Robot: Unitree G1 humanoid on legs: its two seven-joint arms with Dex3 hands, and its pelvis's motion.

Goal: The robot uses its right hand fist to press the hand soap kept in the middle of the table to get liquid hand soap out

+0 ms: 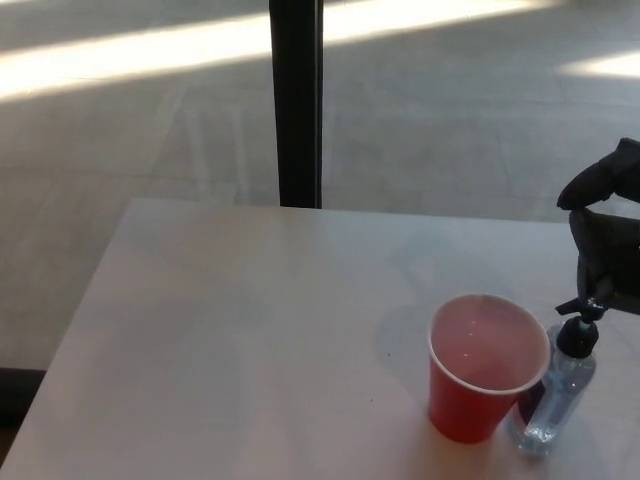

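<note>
The hand soap bottle [560,385] stands upright at the lower right of the frame, clear-bodied with a black pump, touching or just beside a red paper cup [485,365] on its left. The right hand [605,235] hangs just above the pump head, fingers curled downward; whether they are fully closed cannot be told. Both stand on a pale table [220,330].

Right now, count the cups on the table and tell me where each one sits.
1. A red cup stands upright on the white table near its right front, directly left of the soap bottle. Nothing suggests another cup is hidden.
</note>
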